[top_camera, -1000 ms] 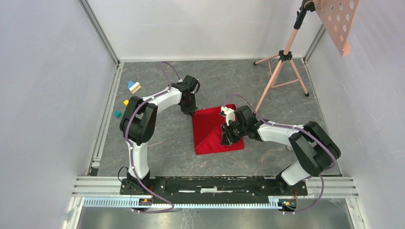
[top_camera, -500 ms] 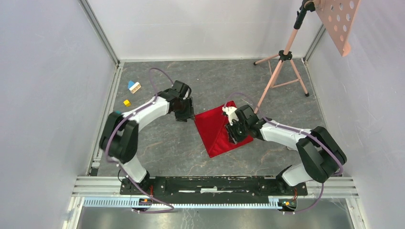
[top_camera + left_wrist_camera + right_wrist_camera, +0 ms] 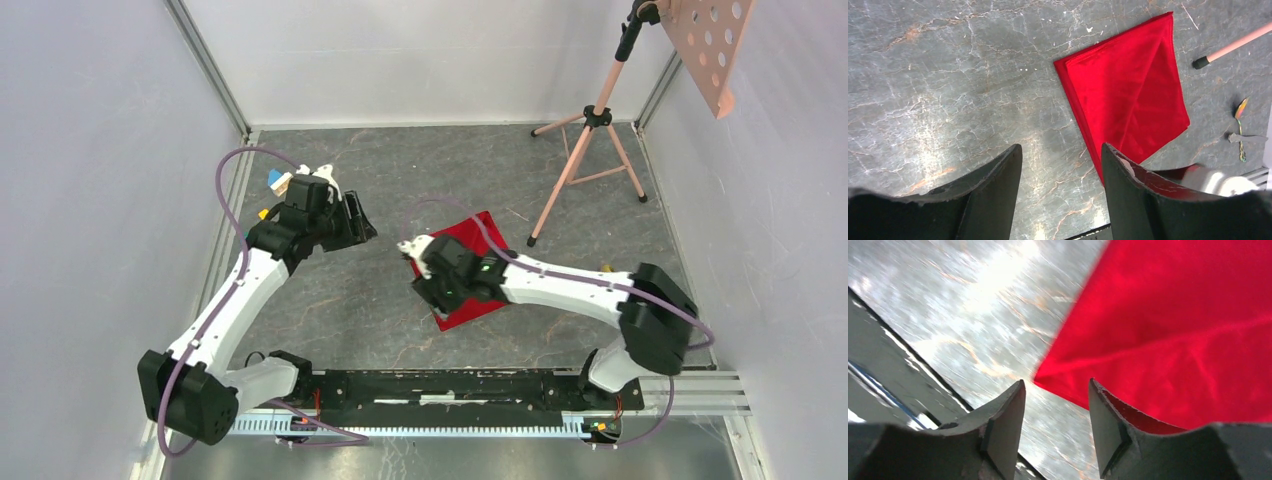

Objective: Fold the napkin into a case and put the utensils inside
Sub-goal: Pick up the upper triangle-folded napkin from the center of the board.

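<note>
Napkin (image 3: 470, 262) lies folded flat at mid-table, turned on the diagonal, with its long edge running far right to near left. Right gripper (image 3: 1057, 384): jaws spread, nothing between them, poised at the cloth's near-left corner, which sits just ahead of the gap. Left gripper (image 3: 1060, 150): spread, empty, well off to the left. I judge the right arm nearer for the next fold. Utensils (image 3: 1241, 108) lie apart, to the napkin's right.
</note>
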